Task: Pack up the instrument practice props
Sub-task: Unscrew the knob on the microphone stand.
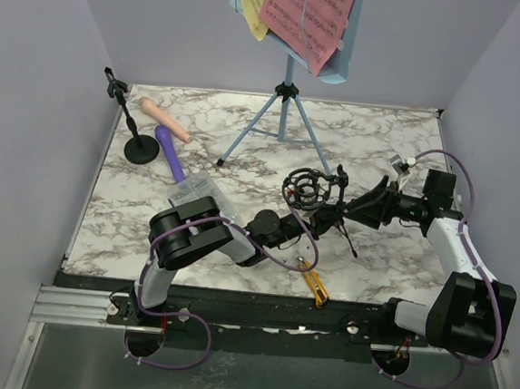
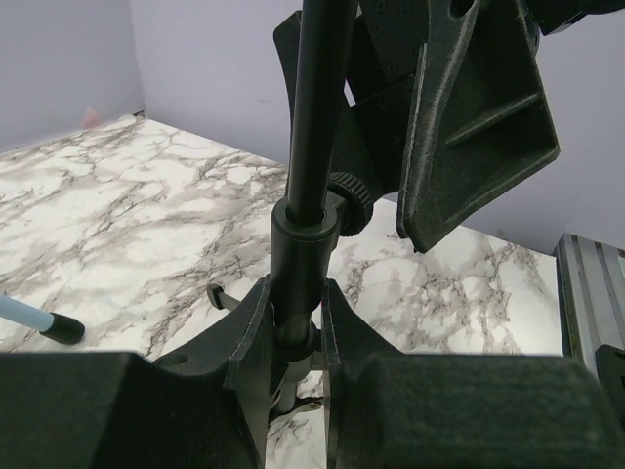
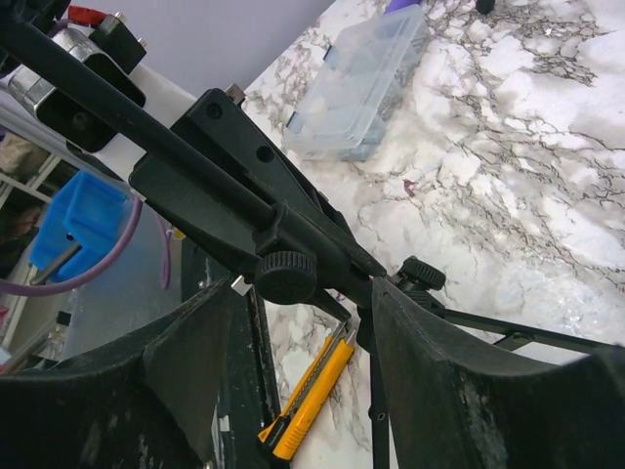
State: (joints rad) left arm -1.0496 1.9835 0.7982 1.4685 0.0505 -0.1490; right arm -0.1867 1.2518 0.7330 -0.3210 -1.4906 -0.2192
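A black mic mount (image 1: 305,188) with a round shock ring stands tilted at table centre. My left gripper (image 1: 311,219) is shut on its pole (image 2: 312,117), low near the joint. My right gripper (image 1: 348,211) is open, its jaws straddling the mount's knob (image 3: 286,277) from the right. A second black mic mount (image 1: 141,148) stands at the far left on a round base. The beige microphone (image 1: 165,118) and purple microphone (image 1: 170,153) lie beside it. The light-blue music rack (image 1: 285,115) stands at the back on tripod legs, holding pink (image 1: 308,12) and yellow (image 1: 251,3) pages.
A clear plastic box (image 1: 201,194) lies partly under my left arm and shows in the right wrist view (image 3: 356,83). A yellow-and-black utility knife (image 1: 314,284) lies by the near edge, below the grippers (image 3: 312,396). A tripod foot (image 2: 61,329) rests left of my left gripper. Walls enclose three sides.
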